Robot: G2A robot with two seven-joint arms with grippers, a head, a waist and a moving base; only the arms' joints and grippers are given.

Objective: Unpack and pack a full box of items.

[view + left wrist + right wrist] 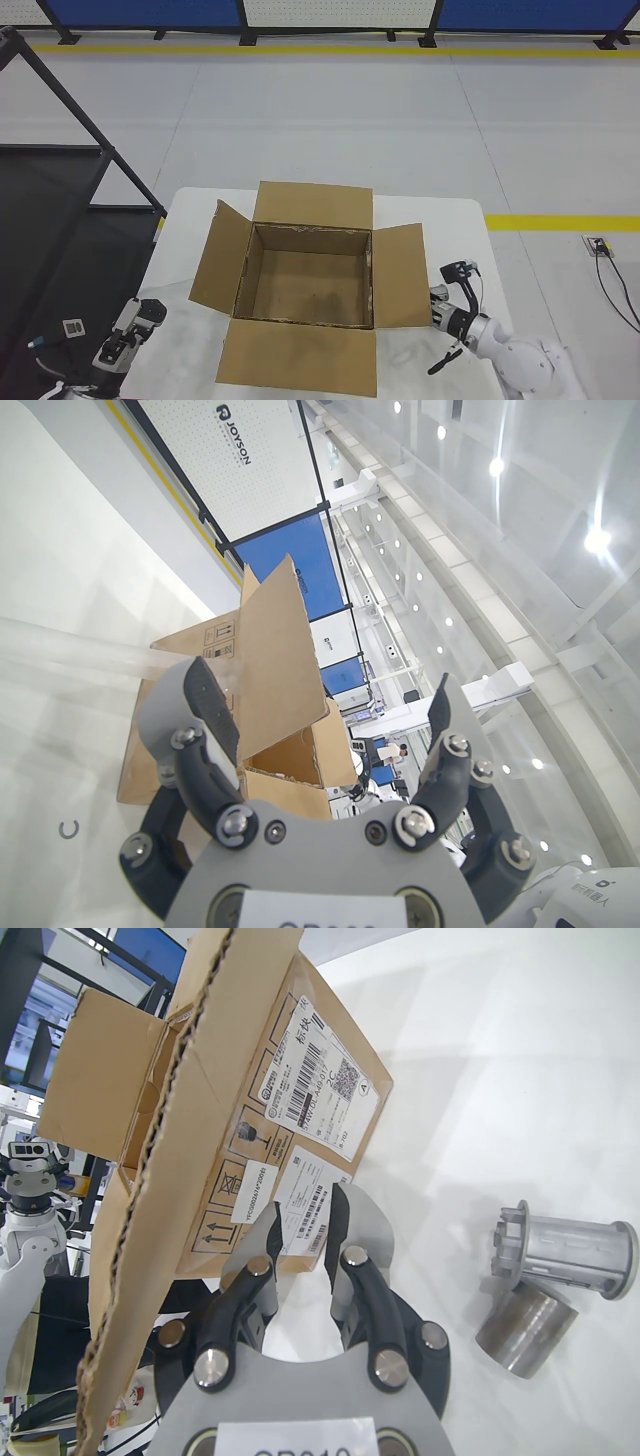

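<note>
- box [312, 205] sits mid table [450, 215], all four flaps folded out
- left gripper [322, 680] is spread wide with nothing in it, off the box's left corner
- right gripper [306, 1205] is just barely apart, also holding nothing, beside the box's right wall
- flanged metal cylinder [570, 1253] touches a plain one [525, 1328] on the table nearby

Box [305, 290] on table [440, 215] between left pincer [322, 675] and right pincer [305, 1200]; two touching cylinders [570, 1253] beside box

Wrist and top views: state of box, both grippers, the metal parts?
Box: open, four flaps spread, nothing seen inside.
Left gripper: jaws wide apart, empty.
Right gripper: jaws slightly apart, empty.
Flanged metal part: lying on its side.
Metal cylinder: on its side, against it.
</note>
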